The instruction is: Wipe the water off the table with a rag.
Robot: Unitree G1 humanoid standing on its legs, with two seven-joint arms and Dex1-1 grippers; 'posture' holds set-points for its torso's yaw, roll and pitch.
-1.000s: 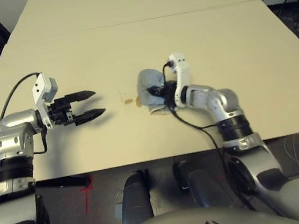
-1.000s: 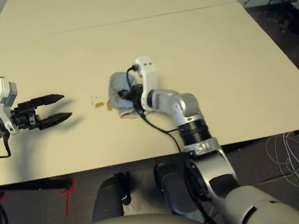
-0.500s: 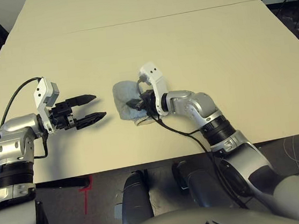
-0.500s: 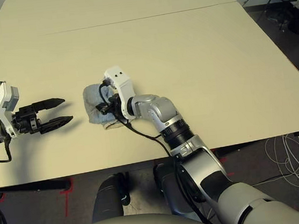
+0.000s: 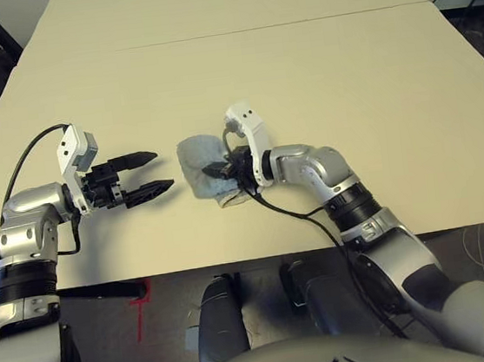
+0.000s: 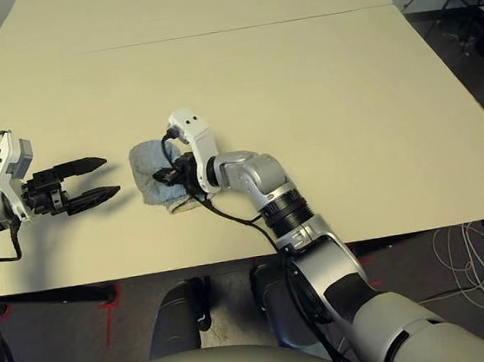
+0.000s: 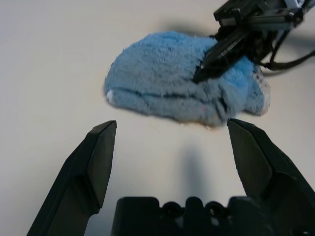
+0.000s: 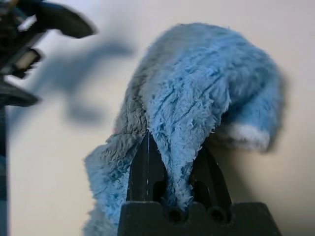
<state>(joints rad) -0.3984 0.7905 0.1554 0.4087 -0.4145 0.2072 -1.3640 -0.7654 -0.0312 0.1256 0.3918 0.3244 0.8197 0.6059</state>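
The pale counter [image 5: 317, 76] spans the frame. At centre-left lies the blue rag [image 5: 202, 170], soft, light and bunching readily, best pinched by a raised fold. The right gripper [image 8: 173, 179] is clamped on such a fold; its wrist view shows cloth between the fingers, which the head views hide. At left the left gripper [image 5: 147, 173] hovers, fingers apart.

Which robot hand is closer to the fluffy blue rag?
The right one. The right gripper is pinched shut on the blue rag and holds it against the table. The left gripper hangs open beside the rag, a gap away, not touching it.
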